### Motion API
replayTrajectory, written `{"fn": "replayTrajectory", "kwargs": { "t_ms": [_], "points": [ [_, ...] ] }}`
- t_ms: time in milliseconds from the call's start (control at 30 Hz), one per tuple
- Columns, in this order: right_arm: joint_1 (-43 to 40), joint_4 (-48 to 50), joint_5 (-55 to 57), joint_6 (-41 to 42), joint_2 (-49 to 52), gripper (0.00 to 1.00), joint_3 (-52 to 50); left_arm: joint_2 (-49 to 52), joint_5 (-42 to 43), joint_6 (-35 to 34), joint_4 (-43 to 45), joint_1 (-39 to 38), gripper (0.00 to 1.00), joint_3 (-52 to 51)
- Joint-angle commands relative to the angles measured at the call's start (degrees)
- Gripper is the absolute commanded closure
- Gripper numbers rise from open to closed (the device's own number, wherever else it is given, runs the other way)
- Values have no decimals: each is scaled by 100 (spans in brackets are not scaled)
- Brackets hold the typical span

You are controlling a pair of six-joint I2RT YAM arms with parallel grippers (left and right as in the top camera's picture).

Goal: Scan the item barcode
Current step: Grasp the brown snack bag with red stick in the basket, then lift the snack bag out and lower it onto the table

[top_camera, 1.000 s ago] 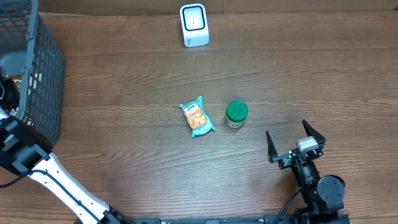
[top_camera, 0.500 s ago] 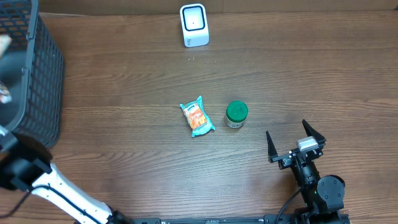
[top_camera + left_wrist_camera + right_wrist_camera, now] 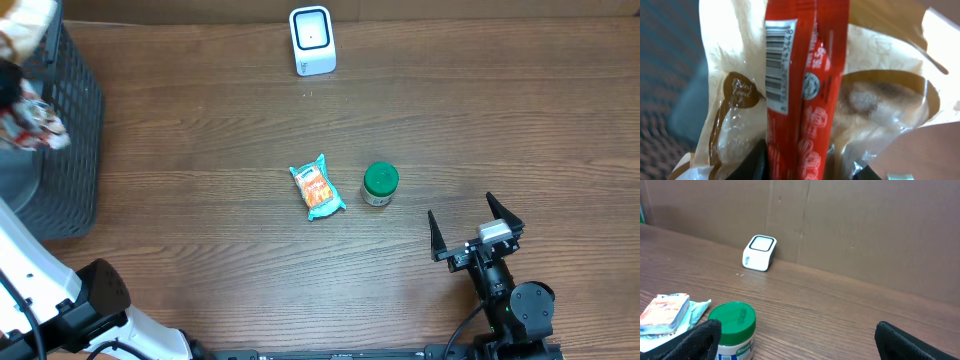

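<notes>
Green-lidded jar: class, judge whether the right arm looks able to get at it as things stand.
Probably yes. The right gripper stands open near the green-lidded jar, bare table between them; the snack packet lies on the jar's far side.

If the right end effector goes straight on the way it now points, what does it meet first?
The right end effector seems to have a free way to the cardboard wall; the green-lidded jar lies just left and might brush its finger.
</notes>
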Motion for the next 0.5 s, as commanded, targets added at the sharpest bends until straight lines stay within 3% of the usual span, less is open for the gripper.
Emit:
{"fn": "replayTrajectory", "kwargs": {
  "t_ms": [0, 333, 467],
  "points": [
    [0, 24, 9, -4, -42, 0, -61, -76, -17, -284, -509, -275, 96, 26],
    [0, 24, 9, -4, -42, 0, -61, -105, 22, -859, -581, -1598, 96, -1163],
    [0, 24, 9, -4, -42, 0, -61, -105, -446, -1239, -568, -2267, 96, -1836]
  ]
}}
